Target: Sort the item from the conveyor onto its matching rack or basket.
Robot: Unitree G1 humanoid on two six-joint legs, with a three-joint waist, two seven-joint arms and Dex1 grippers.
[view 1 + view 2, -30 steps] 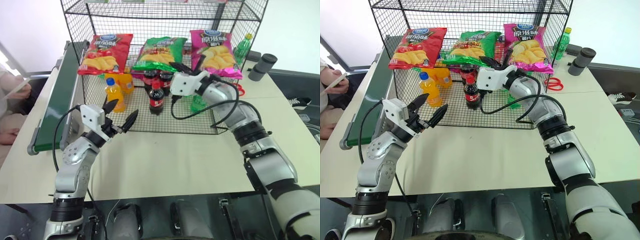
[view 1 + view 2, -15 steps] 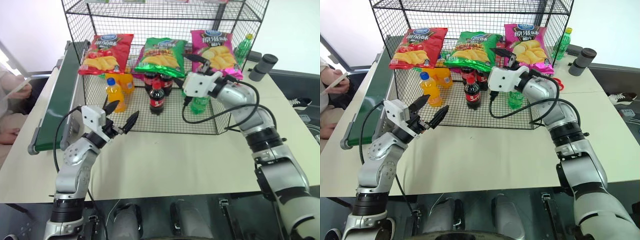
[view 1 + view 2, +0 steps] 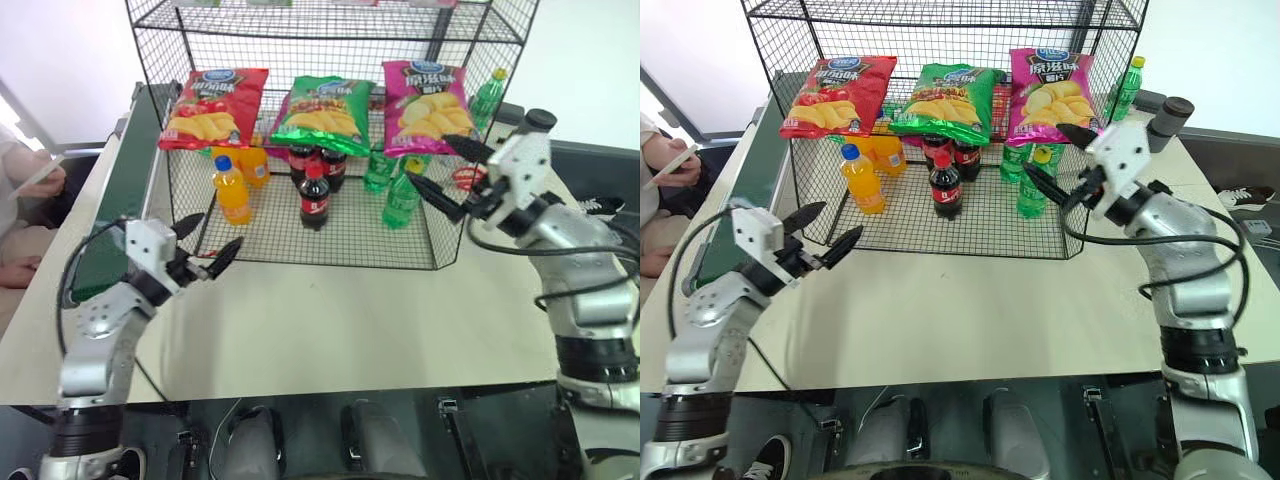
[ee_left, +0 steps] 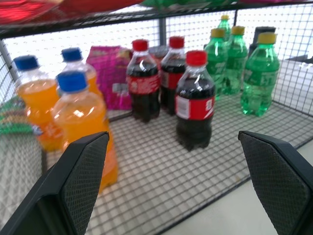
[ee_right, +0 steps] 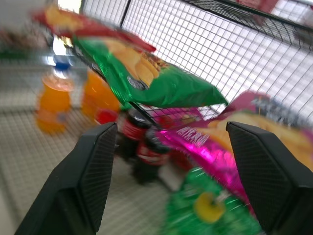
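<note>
Ahead of both grippers stands the rack (image 3: 330,30), tall black wire grid, several tiers, far wider than any bag on it. Off to the left gripper's outer side runs the conveyor (image 3: 120,200), a long dark-green belt in a grey frame; its visible stretch carries nothing. Under both grippers lies the table (image 3: 330,320), pale, smooth and flat.

Green crisp bag (image 3: 325,103) lies on the sloped wire shelf, glossy and crinkled, between the red chip bag (image 3: 212,105) and the pink chip bag (image 3: 432,92), up and beyond the right gripper's fingertips. Below that shelf, the low tray holds cola bottles (image 3: 314,196), orange bottles (image 3: 231,189) and green bottles (image 3: 399,200), all smooth upright plastic.

Left gripper (image 3: 207,247): jaws spread wide, empty, just in front of the tray's near edge. Right gripper (image 3: 1060,160): jaws spread wide, empty, beside the rack's right corner, well apart from the green bag.

Judgement: placement looks complete. Risks from here:
- The bag is slick and the shelf tilts forward, so it could slide off onto the bottles.
- A swinging right arm could catch the wire corner, jolt the rack and topple the bottles.
</note>
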